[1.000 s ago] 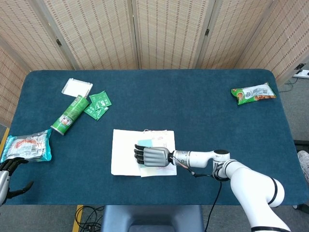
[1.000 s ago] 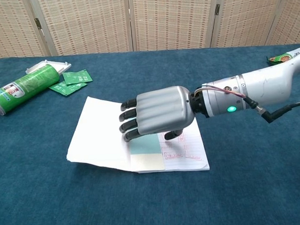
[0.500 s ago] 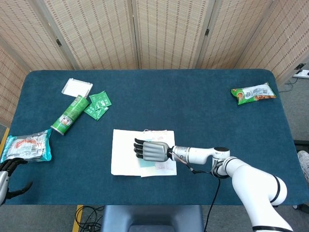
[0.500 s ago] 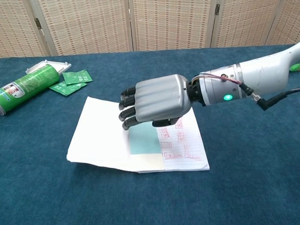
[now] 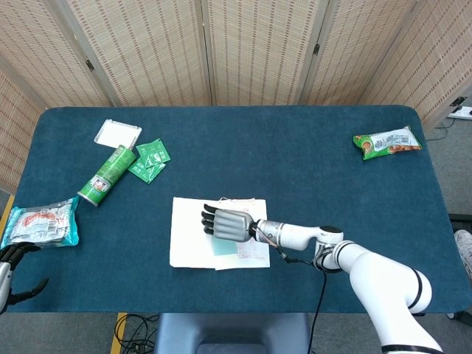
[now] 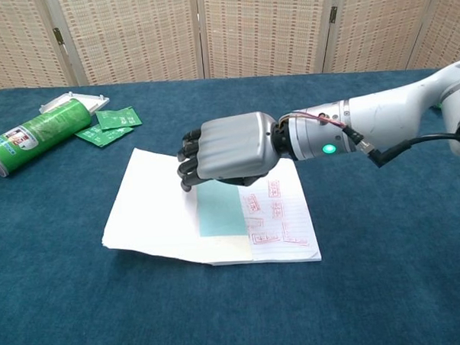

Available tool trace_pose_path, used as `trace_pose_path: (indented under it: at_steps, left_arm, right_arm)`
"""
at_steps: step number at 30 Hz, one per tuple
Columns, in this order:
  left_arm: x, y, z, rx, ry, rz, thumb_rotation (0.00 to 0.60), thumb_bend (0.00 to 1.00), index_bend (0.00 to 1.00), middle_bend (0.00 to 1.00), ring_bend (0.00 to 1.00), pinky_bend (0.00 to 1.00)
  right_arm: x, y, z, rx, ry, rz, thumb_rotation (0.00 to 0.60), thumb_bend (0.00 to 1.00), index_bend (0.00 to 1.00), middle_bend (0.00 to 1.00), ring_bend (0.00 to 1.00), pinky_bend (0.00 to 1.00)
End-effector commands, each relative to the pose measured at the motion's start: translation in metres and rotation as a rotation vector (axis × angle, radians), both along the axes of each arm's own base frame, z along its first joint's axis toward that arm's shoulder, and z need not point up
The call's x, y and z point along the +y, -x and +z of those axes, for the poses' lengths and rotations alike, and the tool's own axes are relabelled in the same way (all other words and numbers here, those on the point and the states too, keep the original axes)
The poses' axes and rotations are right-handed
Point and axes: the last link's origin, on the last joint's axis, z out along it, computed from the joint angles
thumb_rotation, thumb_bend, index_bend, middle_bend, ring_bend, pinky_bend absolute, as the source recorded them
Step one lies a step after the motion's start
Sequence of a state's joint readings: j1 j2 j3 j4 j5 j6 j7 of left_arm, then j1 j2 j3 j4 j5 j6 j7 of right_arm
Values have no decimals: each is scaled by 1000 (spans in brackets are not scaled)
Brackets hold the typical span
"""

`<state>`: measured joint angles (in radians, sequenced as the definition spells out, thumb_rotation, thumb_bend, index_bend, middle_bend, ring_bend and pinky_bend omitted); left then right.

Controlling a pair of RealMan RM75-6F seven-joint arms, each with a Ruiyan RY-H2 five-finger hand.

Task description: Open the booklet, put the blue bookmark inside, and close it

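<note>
— What does your head view give you?
— Your right hand (image 5: 225, 223) hovers palm-down over the open booklet (image 5: 193, 234) on the table (image 5: 295, 162); your left hand (image 5: 13, 258) sits at the near left edge, fingers spread, holding nothing.
— And the chest view?
— The blue bookmark (image 6: 219, 211) lies flat on the page just below your right hand (image 6: 230, 149), whose fingers are curled down and grip nothing.
</note>
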<state>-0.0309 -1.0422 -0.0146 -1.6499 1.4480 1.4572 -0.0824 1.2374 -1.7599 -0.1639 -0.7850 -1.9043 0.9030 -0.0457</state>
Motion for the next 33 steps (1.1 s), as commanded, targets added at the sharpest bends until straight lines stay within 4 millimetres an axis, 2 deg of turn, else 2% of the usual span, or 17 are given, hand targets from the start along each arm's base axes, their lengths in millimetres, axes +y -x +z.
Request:
trace_pose_path:
  at_steps: [1, 11, 33]
  left_arm:
    - [0, 0, 0, 0, -1, 1, 600, 242, 319, 265, 214, 248]
    - [-1, 2, -1, -3, 1, 5, 600, 242, 319, 264, 214, 248]
    - [0, 6, -1, -3, 4, 12, 600, 242, 319, 265, 214, 248]
  right_arm:
    - [-2, -2, -2, 0, 10, -5, 600, 871, 220, 175, 114, 148]
    - [-8, 6, -2, 23, 37, -31, 600, 875, 220, 175, 113, 148]
    - [-11, 9, -8, 37, 54, -45, 600, 874, 220, 175, 113, 147]
